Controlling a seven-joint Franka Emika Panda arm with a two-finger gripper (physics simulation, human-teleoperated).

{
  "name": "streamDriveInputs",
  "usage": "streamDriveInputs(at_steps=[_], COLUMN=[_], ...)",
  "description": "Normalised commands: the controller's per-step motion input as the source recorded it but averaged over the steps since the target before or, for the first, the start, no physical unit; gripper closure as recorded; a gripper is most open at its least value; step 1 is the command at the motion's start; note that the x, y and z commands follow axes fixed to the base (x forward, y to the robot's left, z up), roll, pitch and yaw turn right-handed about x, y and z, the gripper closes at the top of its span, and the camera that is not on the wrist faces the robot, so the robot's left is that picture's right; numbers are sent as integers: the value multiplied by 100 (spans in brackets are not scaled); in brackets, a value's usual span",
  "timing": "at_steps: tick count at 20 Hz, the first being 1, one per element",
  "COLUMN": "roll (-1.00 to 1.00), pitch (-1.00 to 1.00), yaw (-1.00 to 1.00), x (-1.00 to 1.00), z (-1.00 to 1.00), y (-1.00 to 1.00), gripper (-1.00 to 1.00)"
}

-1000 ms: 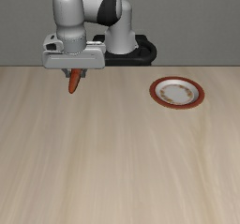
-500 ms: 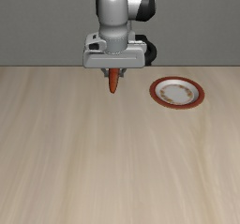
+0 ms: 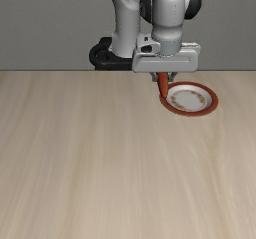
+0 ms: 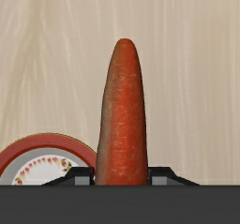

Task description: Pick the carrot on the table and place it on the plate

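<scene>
My gripper (image 3: 164, 79) is shut on the orange carrot (image 3: 165, 88), which hangs roughly level above the table. It hovers over the exterior view's left rim of the plate (image 3: 203, 109), a white dish with a red patterned border. In the wrist view the carrot (image 4: 123, 115) stands straight out from between my fingers, and a part of the plate (image 4: 36, 160) shows beside its thick end.
The light wooden table (image 3: 90, 163) stretches wide on the exterior view's left and toward the front. The robot's black base (image 3: 108, 56) stands at the far edge behind the arm.
My arm has carried the carrot across the table toward the exterior view's right, from the left side to the plate's edge. The grip on the carrot is unchanged.
</scene>
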Motion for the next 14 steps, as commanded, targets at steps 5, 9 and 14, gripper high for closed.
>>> streamDriveInputs(at_steps=[5, 9, 14], roll=[0, 0, 0], pitch=[0, 0, 0], yaw=[0, 0, 0], x=[0, -100, -60], z=[0, 0, 0], y=[100, 0, 20], gripper=[100, 100, -100])
